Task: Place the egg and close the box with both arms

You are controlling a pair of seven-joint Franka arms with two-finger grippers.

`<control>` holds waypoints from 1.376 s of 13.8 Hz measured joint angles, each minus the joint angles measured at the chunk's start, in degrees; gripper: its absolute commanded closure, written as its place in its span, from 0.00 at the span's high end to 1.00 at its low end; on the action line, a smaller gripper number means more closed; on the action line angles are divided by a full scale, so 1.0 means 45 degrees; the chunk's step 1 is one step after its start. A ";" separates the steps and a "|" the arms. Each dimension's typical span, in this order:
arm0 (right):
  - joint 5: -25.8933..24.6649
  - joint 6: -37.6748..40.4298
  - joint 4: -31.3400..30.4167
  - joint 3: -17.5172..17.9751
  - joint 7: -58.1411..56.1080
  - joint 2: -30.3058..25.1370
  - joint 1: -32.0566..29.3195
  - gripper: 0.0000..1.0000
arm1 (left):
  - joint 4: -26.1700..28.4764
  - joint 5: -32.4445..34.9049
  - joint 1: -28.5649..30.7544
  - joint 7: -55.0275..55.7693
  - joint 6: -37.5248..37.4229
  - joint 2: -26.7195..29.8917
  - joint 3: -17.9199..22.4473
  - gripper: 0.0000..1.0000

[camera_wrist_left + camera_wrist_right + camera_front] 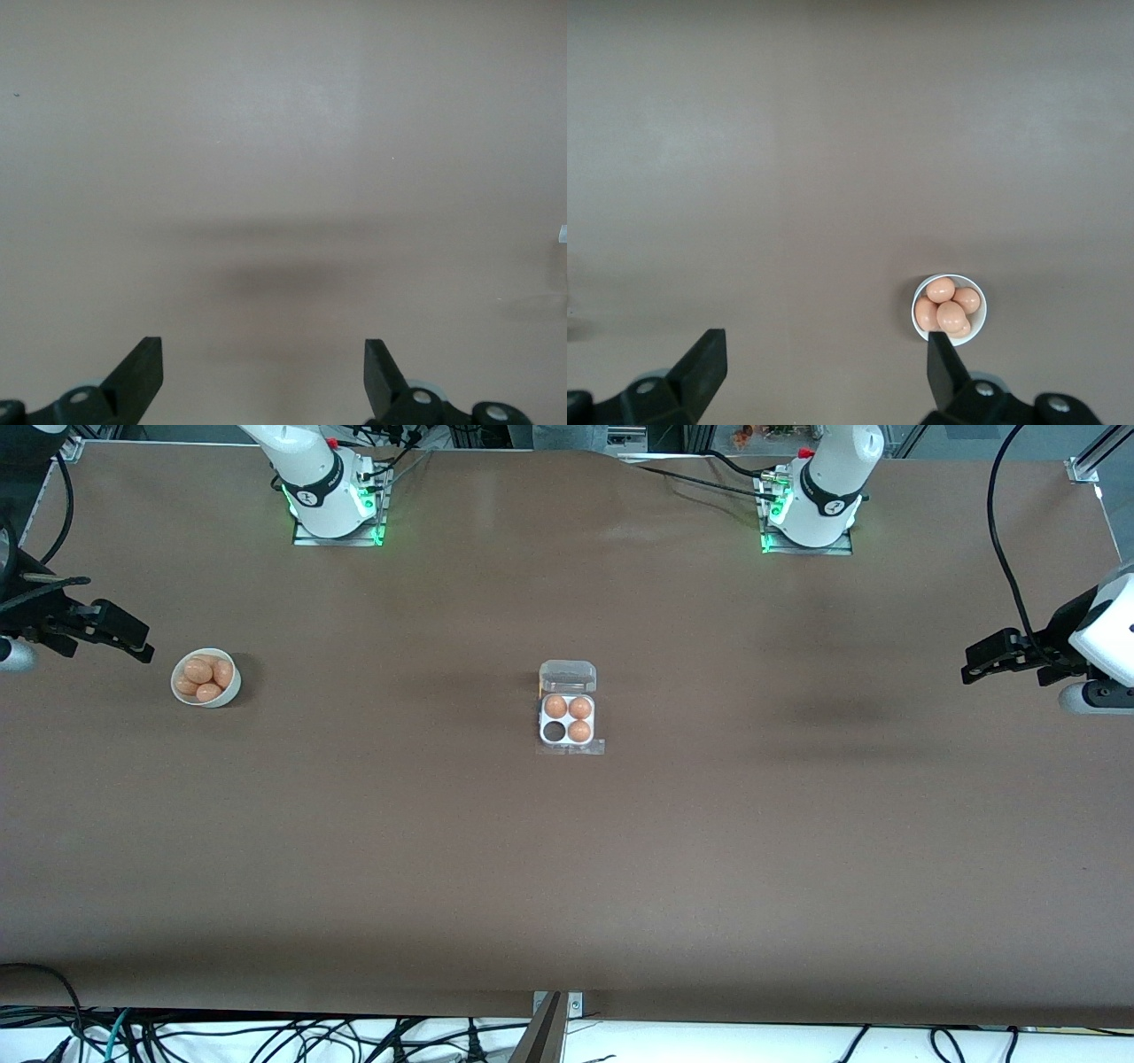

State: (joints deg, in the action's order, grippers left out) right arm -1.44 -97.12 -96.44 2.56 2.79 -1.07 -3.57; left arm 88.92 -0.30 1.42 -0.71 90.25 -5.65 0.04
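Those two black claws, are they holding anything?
No. The left gripper and right gripper are both open and empty, up over the brown table.

One brown table [567, 886] holds everything. There is one box [568, 710], a four-cell carton with one clear lid [568, 677] standing open. Three of its four cells hold an egg each, so three eggs [555, 707] sit in the box and one cell [555, 732] is empty. There is one white bowl [205, 678] toward the right arm's end of the table, with five eggs showing in it. That makes eight eggs in view altogether. Two arms [314, 478] rise from two bases, and each carries one gripper: the right gripper [140, 643] and the left gripper [973, 669], two fingers apiece.
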 measured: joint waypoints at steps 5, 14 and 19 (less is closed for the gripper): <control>0.0000 0.0000 0.0000 0.0000 0.0000 0.0000 0.0000 1.00 | 0.0000 0.0000 0.0000 0.0000 -0.0007 0.0000 0.0000 1.00; -0.1023 0.0533 -0.0220 -0.0105 -0.0013 0.1379 -0.0066 1.00 | 0.0000 0.0000 -0.0001 0.0000 -0.0033 -0.0008 -0.0003 1.00; -0.1927 0.0083 -0.0668 -0.0588 -0.0013 0.3172 -0.0357 1.00 | 0.0000 0.0000 -0.0002 0.0000 -0.0038 -0.0011 -0.0005 1.00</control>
State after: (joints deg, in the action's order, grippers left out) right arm -10.12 -96.75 -99.45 -0.09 2.73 13.20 -5.18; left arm 88.92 -0.30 1.41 -0.71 90.08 -5.70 0.02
